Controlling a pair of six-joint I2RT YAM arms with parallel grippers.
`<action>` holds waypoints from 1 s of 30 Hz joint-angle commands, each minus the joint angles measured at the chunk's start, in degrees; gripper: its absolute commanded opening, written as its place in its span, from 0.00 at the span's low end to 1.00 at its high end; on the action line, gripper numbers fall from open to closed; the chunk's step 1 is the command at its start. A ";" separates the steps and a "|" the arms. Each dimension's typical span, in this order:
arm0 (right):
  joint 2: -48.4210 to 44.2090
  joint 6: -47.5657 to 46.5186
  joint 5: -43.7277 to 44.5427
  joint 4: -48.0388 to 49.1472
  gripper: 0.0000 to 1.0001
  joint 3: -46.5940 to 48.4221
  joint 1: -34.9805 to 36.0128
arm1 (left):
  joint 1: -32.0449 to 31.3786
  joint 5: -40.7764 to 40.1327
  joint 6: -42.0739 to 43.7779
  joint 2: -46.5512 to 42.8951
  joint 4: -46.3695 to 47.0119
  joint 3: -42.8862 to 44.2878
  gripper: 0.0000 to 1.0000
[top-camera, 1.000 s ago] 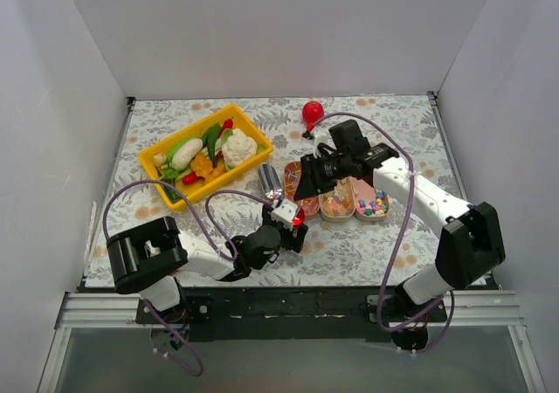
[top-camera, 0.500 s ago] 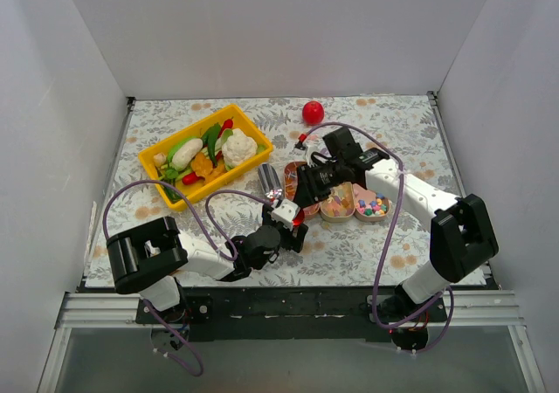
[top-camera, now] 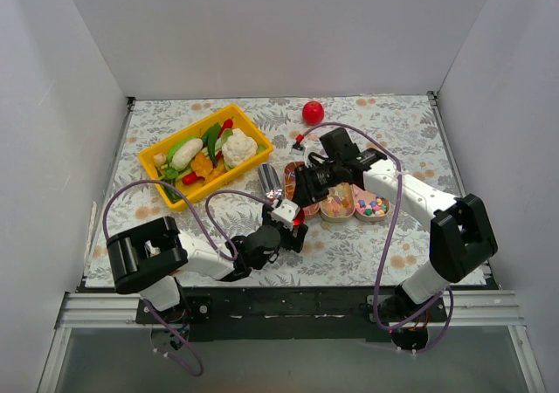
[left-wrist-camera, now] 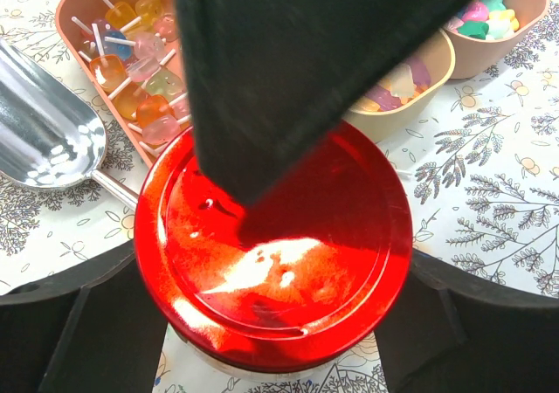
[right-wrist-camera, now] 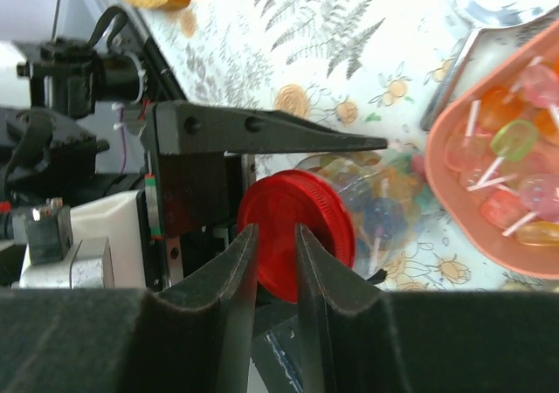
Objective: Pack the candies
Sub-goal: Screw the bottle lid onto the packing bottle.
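Observation:
A clear jar [right-wrist-camera: 384, 203] with a red lid [left-wrist-camera: 275, 253] holds colourful candies and stands on the floral cloth. My left gripper [top-camera: 295, 224] is shut on the jar, a black finger on each side of it [left-wrist-camera: 79, 341]. My right gripper [right-wrist-camera: 277, 236] hovers just above the lid, jaws nearly shut with a narrow gap and nothing between them; its finger [left-wrist-camera: 288, 61] covers much of the left wrist view. Just behind, a three-part candy tray [top-camera: 342, 204] holds lollipops [left-wrist-camera: 131, 52], gummy bits [left-wrist-camera: 403, 83] and pastel sweets [left-wrist-camera: 487, 16].
A metal scoop [left-wrist-camera: 44, 131] lies left of the candy tray, also in the top view [top-camera: 268, 181]. A yellow tray [top-camera: 205, 155] of toy vegetables sits at back left. A red ball [top-camera: 313, 112] lies at the back, with a small red piece [top-camera: 300, 137] near it.
My right gripper has moved only a little and is still just over the jar's lid. The left gripper and the jar have not moved.

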 commanded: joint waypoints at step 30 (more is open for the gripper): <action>-3.75 -4.43 0.06 -0.95 0.16 -10.12 1.62 | 0.34 0.76 -2.18 4.90 -17.11 -2.91 0.75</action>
